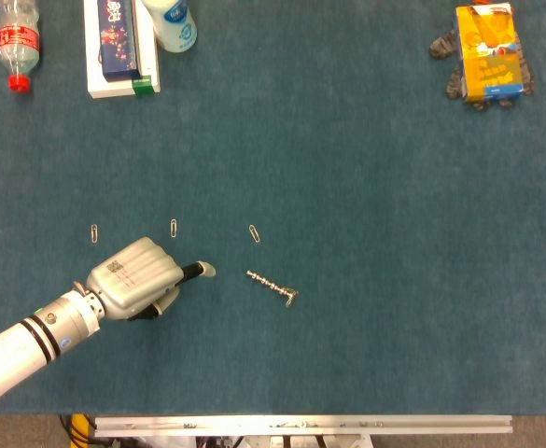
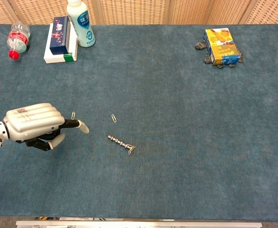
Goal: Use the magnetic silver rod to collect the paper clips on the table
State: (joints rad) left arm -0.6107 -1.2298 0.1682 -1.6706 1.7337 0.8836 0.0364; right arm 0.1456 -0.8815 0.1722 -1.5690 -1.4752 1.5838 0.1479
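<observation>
Silver beaded rod (image 1: 271, 287) — lying flat.

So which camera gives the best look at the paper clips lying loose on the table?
The head view: all three paper clips show, one left of the left hand, one above it, one near the silver rod. The chest view shows only two; the hand seems to hide the third.
</observation>
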